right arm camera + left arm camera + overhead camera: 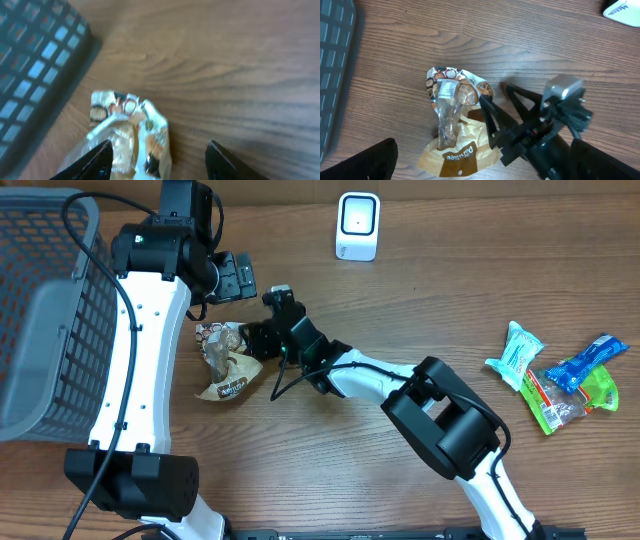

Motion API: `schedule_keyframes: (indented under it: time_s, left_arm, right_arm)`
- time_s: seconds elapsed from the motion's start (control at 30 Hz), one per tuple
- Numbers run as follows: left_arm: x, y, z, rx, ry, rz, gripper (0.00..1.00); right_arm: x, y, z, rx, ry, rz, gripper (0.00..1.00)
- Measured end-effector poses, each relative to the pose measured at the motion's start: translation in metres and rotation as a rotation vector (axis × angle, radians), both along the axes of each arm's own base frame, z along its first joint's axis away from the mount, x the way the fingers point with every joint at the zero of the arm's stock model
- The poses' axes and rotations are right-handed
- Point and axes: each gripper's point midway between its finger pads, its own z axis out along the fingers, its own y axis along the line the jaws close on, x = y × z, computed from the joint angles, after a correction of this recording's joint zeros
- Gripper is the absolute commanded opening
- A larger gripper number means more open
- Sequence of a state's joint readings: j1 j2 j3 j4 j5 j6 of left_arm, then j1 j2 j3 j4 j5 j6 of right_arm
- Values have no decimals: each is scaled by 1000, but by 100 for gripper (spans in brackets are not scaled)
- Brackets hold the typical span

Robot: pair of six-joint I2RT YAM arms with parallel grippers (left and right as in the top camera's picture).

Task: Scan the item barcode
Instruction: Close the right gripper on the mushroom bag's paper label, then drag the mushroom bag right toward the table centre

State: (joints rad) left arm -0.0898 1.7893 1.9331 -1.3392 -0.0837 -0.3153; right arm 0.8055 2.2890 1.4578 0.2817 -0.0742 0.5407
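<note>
Reaching in from the near edge of the surface (450,290), the right arm (445,425) stretches low and long toward the left half, wrist turned so that the right fingers (262,333) point at the snack bag (454,125). The step in hand looks like the pick-up that has to come before any scan. These fingers are spread apart and released, with one tip at the bag's crumpled upper corner, touching it or just beside it, and that corner partly between the two. Nothing is held. The bag lies flat on the surface left of centre, between the right fingers and the left arm (140,350), near the basket (40,330) but apart from it. A small white sticker shows on its clear upper part, though whether that is the barcode is too small to tell. The next move probably calls for the right fingers to shift over the gathered film, close on a fold, and lift without letting the soft packet slip. Farther back, the left arm rises from the near left corner, runs up beside the basket and bends over, so that the left fingers (240,277) hang just beyond the bag, opened wide and empty. Farthest of all, the scanner (357,225) stands near the middle of the far edge, well apart from the bag, so a carry and a turn toward its window remain to be done.
</note>
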Motion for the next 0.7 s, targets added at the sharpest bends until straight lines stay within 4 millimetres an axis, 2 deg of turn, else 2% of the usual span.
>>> schedule_keyframes:
  time_s: [0.1, 0.17, 0.23, 0.33, 0.43, 0.53, 0.63, 0.67, 0.7]
  left_arm:
    - [0, 0, 0, 0, 0, 0, 100]
    - [0, 0, 0, 0, 0, 0, 100]
    - [0, 0, 0, -1, 0, 0, 100]
    - [0, 0, 0, 0, 0, 0, 100]
    - [0, 0, 0, 0, 0, 0, 100]
    - [0, 0, 0, 0, 0, 0, 100]
    - [0, 0, 0, 0, 0, 0, 100]
    - [0, 0, 0, 0, 0, 0, 100]
    - [0, 0, 0, 0, 0, 0, 100]
  right_arm:
    - [-14, 7, -8, 4, 51, 79, 63]
    - [-33, 12, -15, -19, 146, 165, 67]
    - [-57, 10, -25, -76, 293, 244, 67]
    - [-82, 9, -20, -94, 438, 343, 68]
    - [-93, 11, -12, -79, 489, 396, 67]
    - [-105, 10, -14, -80, 535, 424, 57]
    - [-107, 13, -14, -87, 527, 424, 43]
    - [-107, 13, -15, -92, 523, 423, 25]
    - [-108, 14, -16, -101, 515, 419, 16]
